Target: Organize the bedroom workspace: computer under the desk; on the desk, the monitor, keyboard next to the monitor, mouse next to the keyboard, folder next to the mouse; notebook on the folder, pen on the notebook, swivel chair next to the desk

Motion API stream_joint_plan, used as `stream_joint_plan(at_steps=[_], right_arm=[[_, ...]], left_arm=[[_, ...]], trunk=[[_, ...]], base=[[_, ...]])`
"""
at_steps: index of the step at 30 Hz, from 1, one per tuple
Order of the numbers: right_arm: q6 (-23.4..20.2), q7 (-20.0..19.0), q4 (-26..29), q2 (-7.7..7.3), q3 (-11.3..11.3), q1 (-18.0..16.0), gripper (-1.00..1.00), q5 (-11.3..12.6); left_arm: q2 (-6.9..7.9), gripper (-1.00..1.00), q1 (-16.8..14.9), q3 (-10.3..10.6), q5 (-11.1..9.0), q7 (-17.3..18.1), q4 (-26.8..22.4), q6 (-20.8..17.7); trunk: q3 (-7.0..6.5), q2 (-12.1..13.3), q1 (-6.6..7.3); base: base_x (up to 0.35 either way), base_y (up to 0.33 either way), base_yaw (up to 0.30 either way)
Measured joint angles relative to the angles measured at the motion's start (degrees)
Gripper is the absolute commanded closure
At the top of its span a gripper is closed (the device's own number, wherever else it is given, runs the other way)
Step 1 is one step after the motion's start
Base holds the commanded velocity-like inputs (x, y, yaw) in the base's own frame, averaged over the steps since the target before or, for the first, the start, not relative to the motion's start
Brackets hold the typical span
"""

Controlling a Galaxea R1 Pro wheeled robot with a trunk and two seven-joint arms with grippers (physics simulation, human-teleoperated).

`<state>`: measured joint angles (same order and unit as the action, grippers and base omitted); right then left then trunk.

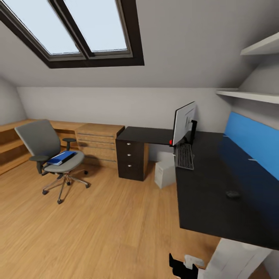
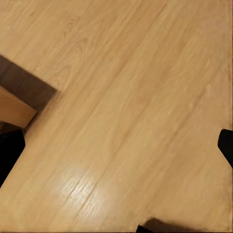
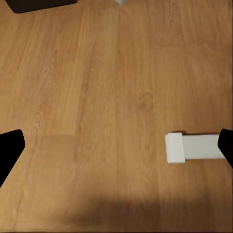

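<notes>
Jaws spread over glossy wood plank floor [image 3: 97, 97].

Floor [image 2: 126, 97]: light wood planks with a glossy highlight
Jaws: dark tips at opposite edges, wide apart
Corner: dark shadow beside an oak panel [image 2: 13, 109]

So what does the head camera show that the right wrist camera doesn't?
The head view takes in the room: the swivel chair with the blue folder on its seat, the black desk carrying the monitor, keyboard and mouse, and the computer on the floor beneath. The right wrist view looks straight down, its dark fingertips at the edges, set wide apart, with a white foot between them. Both show the wood floor.
</notes>
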<state>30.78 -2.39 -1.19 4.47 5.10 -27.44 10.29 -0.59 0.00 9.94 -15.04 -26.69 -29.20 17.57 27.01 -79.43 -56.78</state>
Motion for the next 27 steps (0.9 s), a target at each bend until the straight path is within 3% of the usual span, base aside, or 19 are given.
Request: stream_joint_plan(at_steps=[14,23,27], right_arm=[[0.00,0.00,0.00,0.00,0.00,0.00,-1.00,-0.05],[-0.02,0.00,0.00,0.05,0.00,-0.01,-1.00,-0.02],[-0.03,0.00,0.00,0.01,0.00,-0.01,-1.00,-0.02]], left_arm=[[0.00,-1.00,0.00,0.00,0.00,0.00,0.00,0.04],[-0.07,-1.00,0.00,0.09,0.00,-0.01,0.01,0.23],[-0.22,-1.00,0.00,0.28,0.08,-0.02,-0.35,0.46]], trunk=[[0.32,0.00,0.00],[0.46,0.00,0.03],[0.29,0.38,0.24]], base=[[-0.250,-0.250,-0.251],[-0.062,-0.325,-0.036],[-0.001,-0.056,0.000]])
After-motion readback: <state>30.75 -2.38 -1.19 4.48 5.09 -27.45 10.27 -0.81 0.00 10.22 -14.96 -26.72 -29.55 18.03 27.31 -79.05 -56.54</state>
